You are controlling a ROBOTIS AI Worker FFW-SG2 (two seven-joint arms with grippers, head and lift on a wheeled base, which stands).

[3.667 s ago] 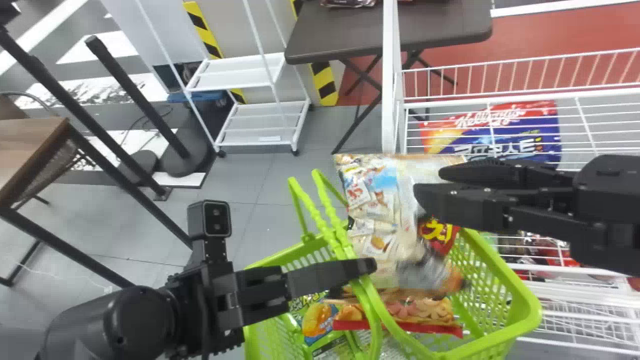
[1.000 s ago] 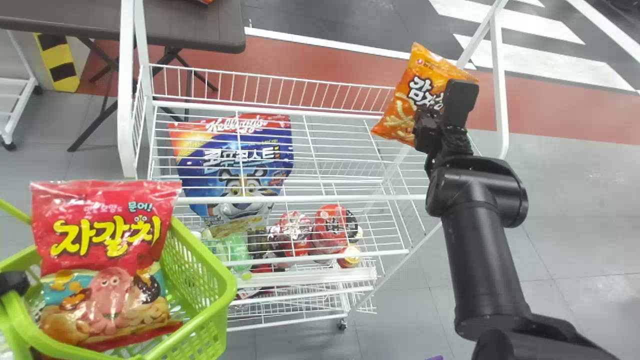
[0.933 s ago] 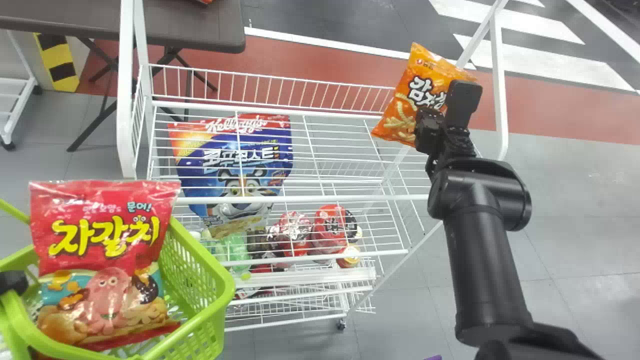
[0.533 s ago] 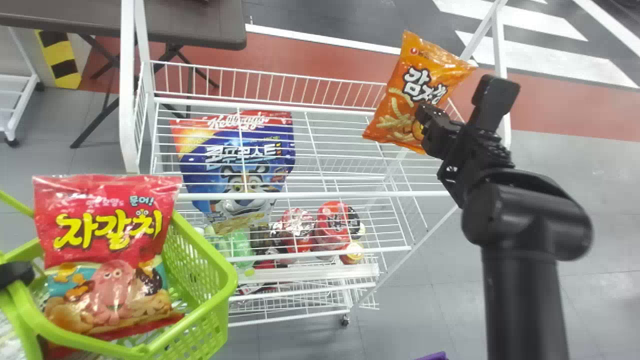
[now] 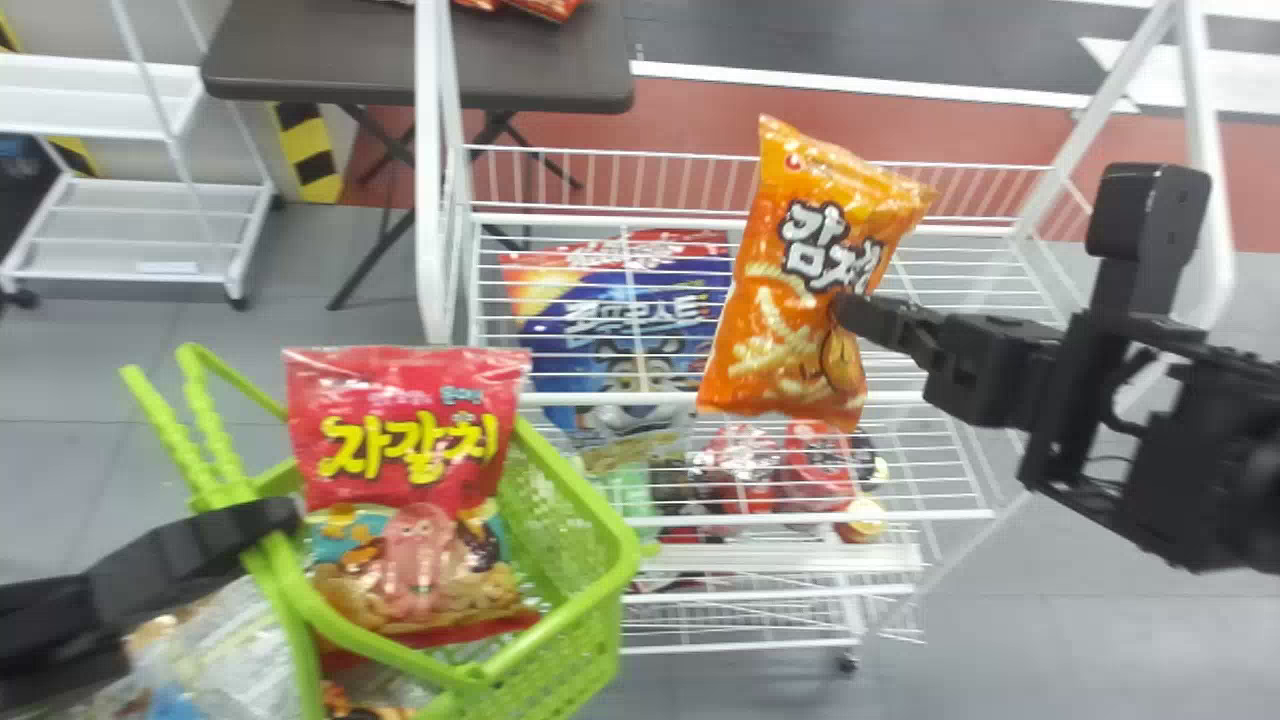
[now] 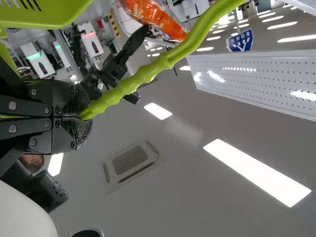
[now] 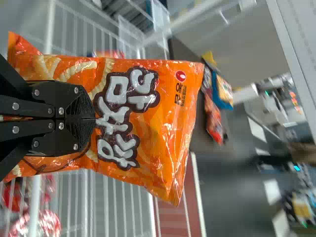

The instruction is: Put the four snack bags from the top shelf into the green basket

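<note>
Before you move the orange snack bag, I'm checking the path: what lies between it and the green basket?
In the head view, the white wire rack, with the blue cereal bag seen through its wires.

Orange snack bag (image 5: 770,330): plump, printed with crinkled sticks, tilted, held up over the white wire shelf (image 5: 620,398); red snack bag (image 5: 410,450): octopus print, upright inside the green basket (image 5: 610,565); pale bag (image 5: 225,650): partly hidden near the handles; basket: lattice-walled, handles raised
</note>
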